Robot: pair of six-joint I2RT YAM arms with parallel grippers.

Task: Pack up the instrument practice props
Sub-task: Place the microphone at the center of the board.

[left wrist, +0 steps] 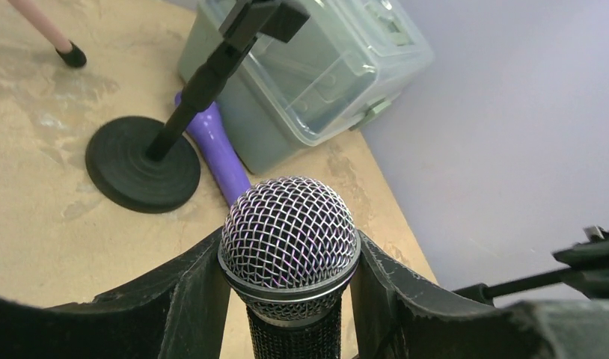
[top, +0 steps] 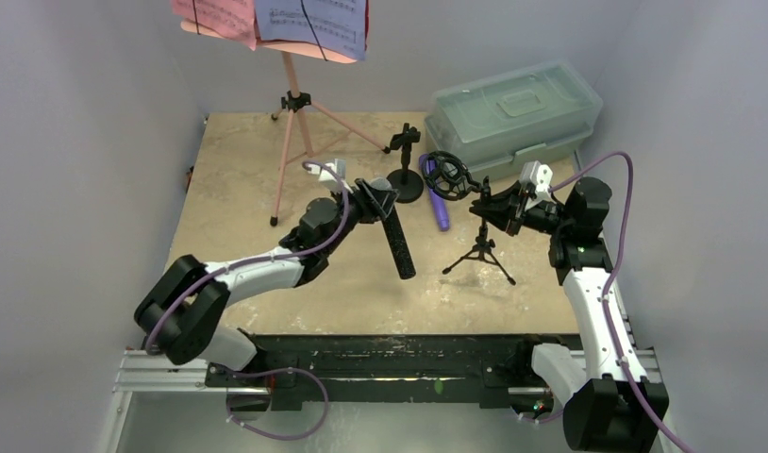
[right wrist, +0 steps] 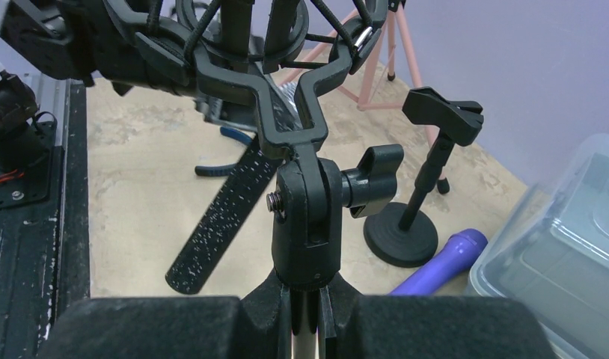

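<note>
Pressed onto the black silver-headed mic (left wrist: 289, 232) just under its mesh head, the left claw (top: 375, 198) holds it, apparently lifted off the worktop (top: 248, 179), with the handle slanting down toward the near edge. The right claw (right wrist: 305, 307) is closed on the stem of the tripod mic support (right wrist: 305, 217), just beneath the joint that carries the shock-mount ring (top: 448, 175). Whether the tripod's legs rest on the worktop cannot be told. The purple mic (top: 438, 203) lies flat between that support and the round-base mic support (top: 406, 168), just in front of the greenish lidded box (top: 512, 111), whose lid appears to be on. The pink music rack (top: 291, 123) stands at the far left, with printed sheets (top: 309, 21) strapped to its panel.

The step in hand is judged to be bringing the black mic to the shock-mount ring. It would be done best with the tripod held steady by the right claw and the pinch placed below the head ring, so that the mic cannot slide out. The long handle should be lined up with the shock-mount ring, then slid in gently.
</note>
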